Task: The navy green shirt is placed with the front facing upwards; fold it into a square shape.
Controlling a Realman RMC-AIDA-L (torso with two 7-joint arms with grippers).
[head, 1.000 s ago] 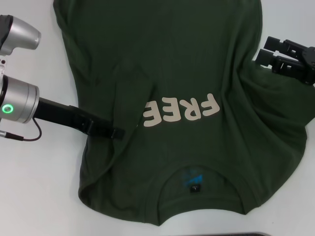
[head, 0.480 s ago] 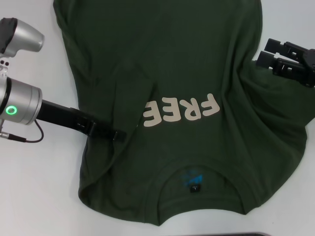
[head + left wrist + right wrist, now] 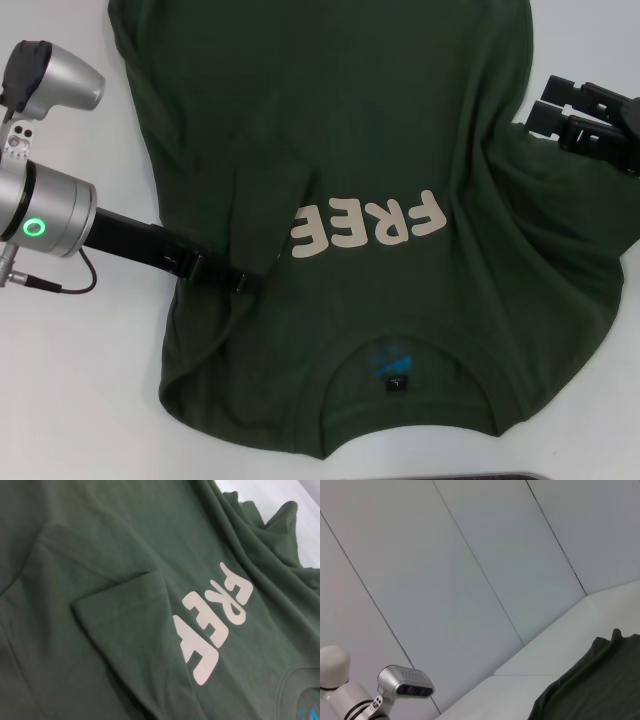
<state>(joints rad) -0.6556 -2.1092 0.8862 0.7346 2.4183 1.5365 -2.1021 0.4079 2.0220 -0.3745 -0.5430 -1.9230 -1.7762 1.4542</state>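
- Head view: the navy green shirt [image 3: 400,200] lies front-up on the white table [image 3: 70,400], collar at the near edge and cream lettering [image 3: 368,226] across the chest. Its left sleeve is folded inward over the body. The left gripper [image 3: 243,282] sits low at that fold's near-left side, fingers narrow; whether they pinch cloth cannot be told. The right gripper [image 3: 545,112] hovers at the shirt's far-right edge, its fingers spread, holding nothing.
- Left wrist view: the folded sleeve flap [image 3: 125,625] lies flat beside the lettering, with bunched wrinkles toward the far-right side.
- Right wrist view: only a corner of shirt [image 3: 590,685], table, wall panels [image 3: 470,570] and the other arm show.
- Judgement: for a square result, the right sleeve should be folded in to mirror the left, edges parallel and wrinkles smoothed first.
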